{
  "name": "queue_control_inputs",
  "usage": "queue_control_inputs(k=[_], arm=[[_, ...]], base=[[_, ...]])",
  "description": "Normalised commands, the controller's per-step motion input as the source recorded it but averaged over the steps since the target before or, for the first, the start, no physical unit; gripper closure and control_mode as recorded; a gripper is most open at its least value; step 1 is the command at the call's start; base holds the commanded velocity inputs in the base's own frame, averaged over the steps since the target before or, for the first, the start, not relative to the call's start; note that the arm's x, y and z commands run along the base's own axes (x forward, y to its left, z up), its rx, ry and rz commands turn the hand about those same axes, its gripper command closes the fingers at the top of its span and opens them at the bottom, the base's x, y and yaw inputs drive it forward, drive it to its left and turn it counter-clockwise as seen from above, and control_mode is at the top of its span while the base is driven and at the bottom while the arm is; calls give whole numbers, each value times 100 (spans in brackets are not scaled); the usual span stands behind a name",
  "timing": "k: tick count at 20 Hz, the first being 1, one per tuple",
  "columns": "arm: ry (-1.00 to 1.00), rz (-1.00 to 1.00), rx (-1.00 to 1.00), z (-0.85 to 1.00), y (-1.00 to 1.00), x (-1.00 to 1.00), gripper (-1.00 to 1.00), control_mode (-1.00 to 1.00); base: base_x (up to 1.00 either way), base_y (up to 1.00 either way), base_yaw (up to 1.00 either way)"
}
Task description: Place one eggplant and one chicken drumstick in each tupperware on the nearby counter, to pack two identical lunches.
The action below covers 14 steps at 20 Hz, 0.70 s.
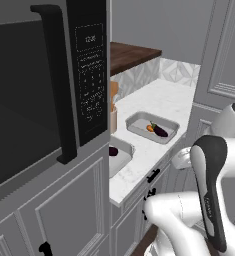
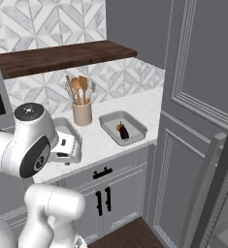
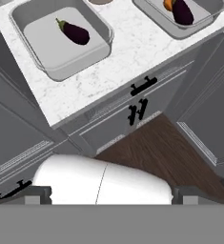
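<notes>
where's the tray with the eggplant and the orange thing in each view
Left base view: the far tupperware, centre right, beyond the nearer tray.
Right base view: centre, right of the utensil cup.
Hand view: top right corner, cut by the edge.
Shared landmark: the black cabinet handle below the counter edge.

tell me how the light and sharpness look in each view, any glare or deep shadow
Left base view: the dark microwave fills the left side, near black and detail-poor; the counter is evenly lit. Right base view: flat, soft render light with no glare; the far tupperware casts barely any shadow. Hand view: the near tupperware and its eggplant are sharp, with soft shading inside the walls.
</notes>
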Motion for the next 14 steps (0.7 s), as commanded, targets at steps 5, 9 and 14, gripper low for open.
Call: queue_control_inputs(k=[5, 9, 14], arm=[[0, 0, 0, 0, 0, 0, -100, -100], [0, 0, 0, 0, 0, 0, -100, 100], [0, 0, 0, 0, 0, 0, -100, 100]], base=[[0, 0, 0], [-65, 0, -4], [-100, 0, -12]])
